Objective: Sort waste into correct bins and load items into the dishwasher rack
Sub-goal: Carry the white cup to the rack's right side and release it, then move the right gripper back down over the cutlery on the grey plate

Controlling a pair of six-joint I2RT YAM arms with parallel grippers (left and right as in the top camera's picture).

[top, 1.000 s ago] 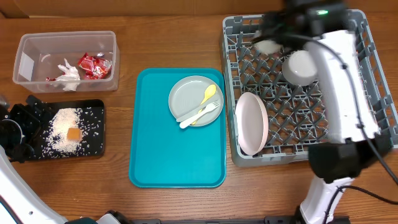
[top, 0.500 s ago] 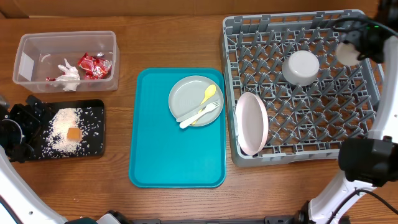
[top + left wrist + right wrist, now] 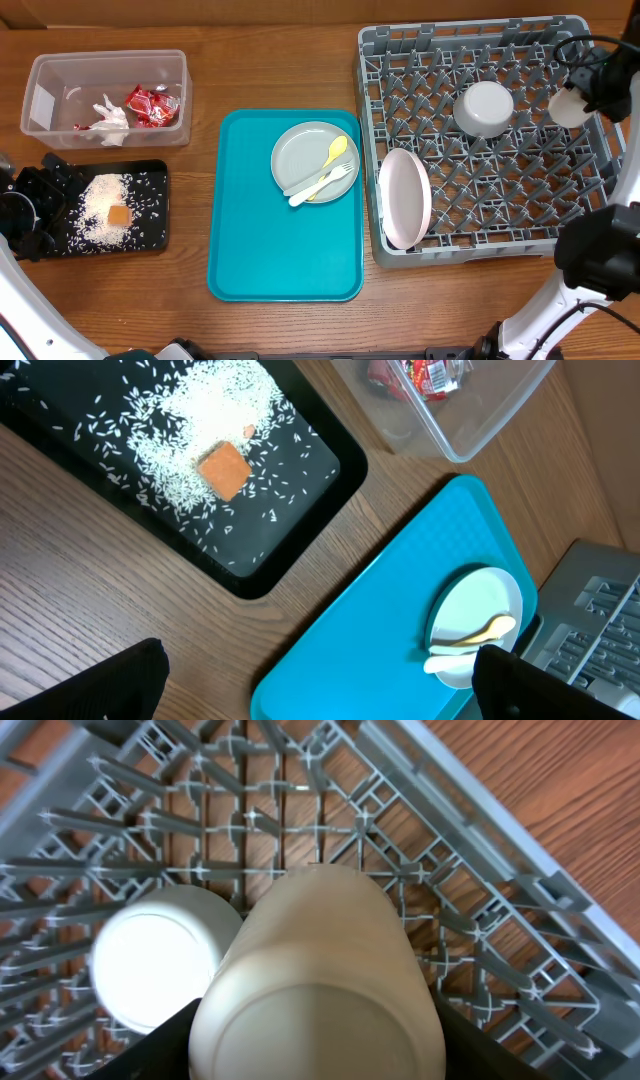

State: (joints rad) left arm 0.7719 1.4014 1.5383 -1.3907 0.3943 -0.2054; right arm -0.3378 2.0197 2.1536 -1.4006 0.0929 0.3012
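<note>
Lettering in white shows on the crinkled red wrapper. It is too small in the overhead view and cut off at the frame edge in the left wrist view, so none of it can be read. The wrapper lies beside the crumpled white napkin in the clear tub. Rice grains and the orange cube lie in the black tray.

The right gripper is clamped on the small white cup, a smooth, rounded, off-white shape above the right edge of the dishwasher rack. The cup hides most of both fingers in the wrist view, and the end facing that camera is probably its base.

In the rack the white bowl sits upside down, and the white plate stands on edge at the left side. The grey plate, carrying the pale yellow spoon and fork, rests on the teal tray.

The left gripper hangs beside the black tray with its fingers spread wide.
</note>
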